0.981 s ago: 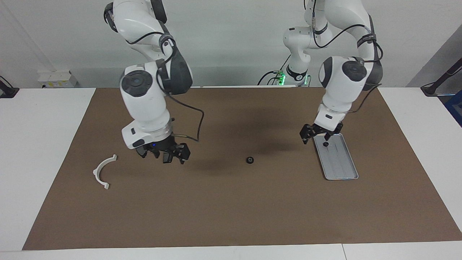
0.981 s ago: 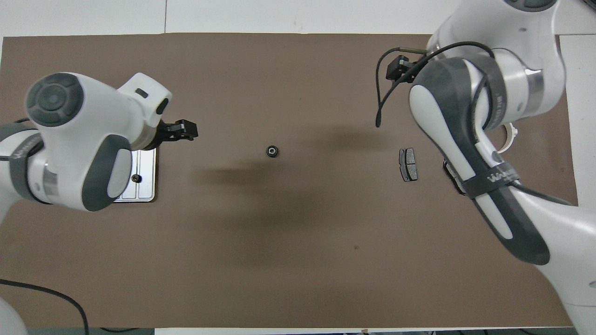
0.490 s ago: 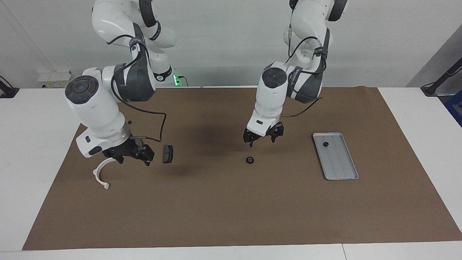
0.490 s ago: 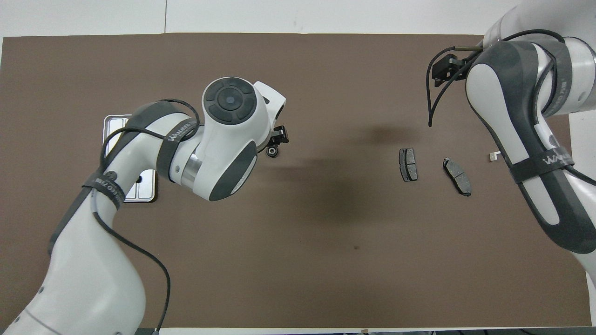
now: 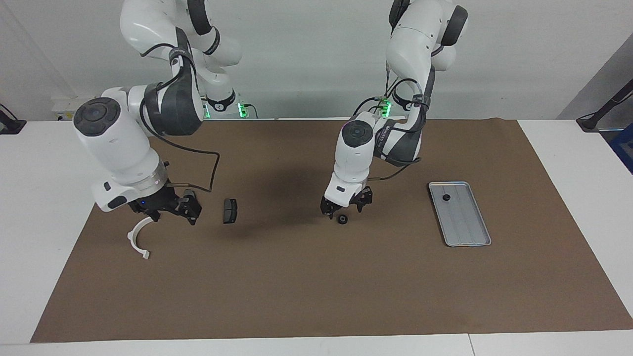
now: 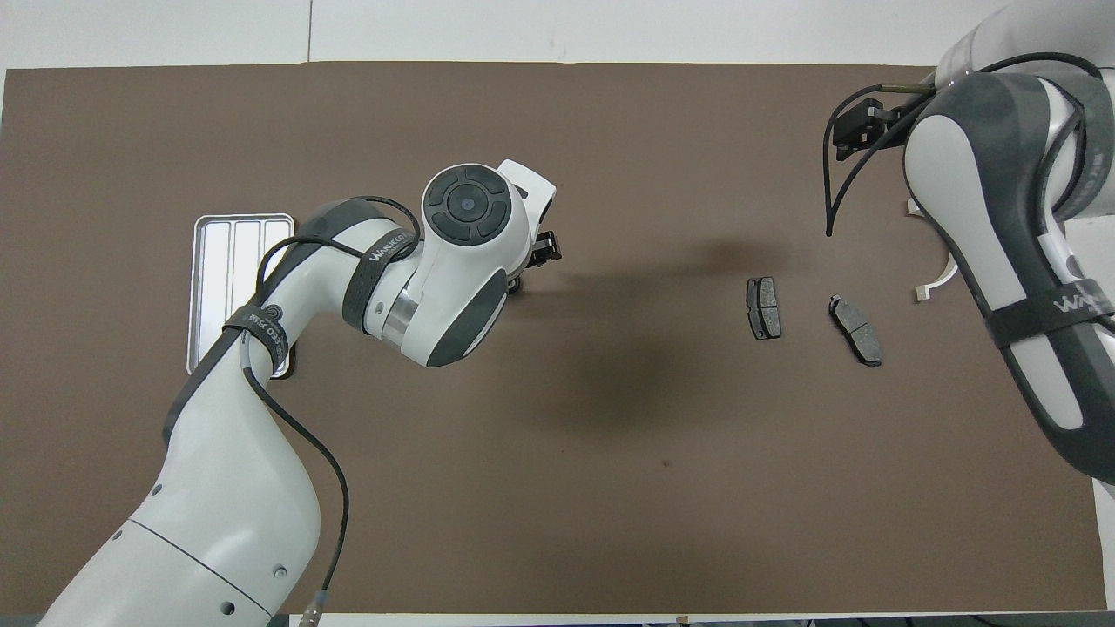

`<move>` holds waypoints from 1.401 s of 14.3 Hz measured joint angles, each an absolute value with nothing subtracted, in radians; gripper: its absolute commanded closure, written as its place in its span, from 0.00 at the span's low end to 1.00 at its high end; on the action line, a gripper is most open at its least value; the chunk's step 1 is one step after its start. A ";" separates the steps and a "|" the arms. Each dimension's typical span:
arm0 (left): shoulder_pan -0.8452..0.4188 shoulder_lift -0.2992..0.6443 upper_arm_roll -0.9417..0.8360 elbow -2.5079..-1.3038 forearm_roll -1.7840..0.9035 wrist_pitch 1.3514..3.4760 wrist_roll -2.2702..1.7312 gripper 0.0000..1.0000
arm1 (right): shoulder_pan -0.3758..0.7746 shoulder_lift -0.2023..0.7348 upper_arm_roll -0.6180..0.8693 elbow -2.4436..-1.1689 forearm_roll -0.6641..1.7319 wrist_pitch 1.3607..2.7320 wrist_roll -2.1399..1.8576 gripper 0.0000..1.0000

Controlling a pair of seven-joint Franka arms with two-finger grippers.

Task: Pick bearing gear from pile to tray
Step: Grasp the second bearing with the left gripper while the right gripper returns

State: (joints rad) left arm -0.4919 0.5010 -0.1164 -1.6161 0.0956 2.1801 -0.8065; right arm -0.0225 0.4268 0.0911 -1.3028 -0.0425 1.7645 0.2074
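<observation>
Facing view, left gripper [image 5: 345,206] over round black gear [image 5: 341,219], ridged metal tray [image 5: 467,227]

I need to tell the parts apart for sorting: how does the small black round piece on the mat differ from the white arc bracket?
The black round piece is a small, dark, closed ring; the white arc bracket is pale, larger and an open half-hoop. The round piece lies mid-mat under the left gripper; the bracket lies toward the right arm's end, by the right gripper. Both rest loose on the brown mat, outside the tray.
</observation>
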 measured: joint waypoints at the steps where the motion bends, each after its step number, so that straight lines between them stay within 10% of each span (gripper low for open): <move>1: -0.491 0.501 -0.115 -1.631 0.096 2.205 -0.808 0.00 | -0.022 0.377 0.091 -1.340 -0.043 1.765 0.207 0.00; 9: -0.493 0.502 -0.114 -1.725 0.096 2.292 -0.821 0.02 | 0.010 -0.051 0.100 -1.550 -0.042 1.502 0.190 0.00; 20: -0.494 0.500 -0.114 -1.743 0.097 2.358 -0.843 0.79 | 0.063 -0.059 0.032 -1.605 -0.039 1.480 0.093 0.00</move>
State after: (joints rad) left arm -0.4944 0.4999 -0.1144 -1.7435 0.0966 2.3582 -0.8430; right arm 0.0631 -0.0590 0.0323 -1.6051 -0.0394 1.4798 0.0929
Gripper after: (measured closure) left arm 0.656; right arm 0.000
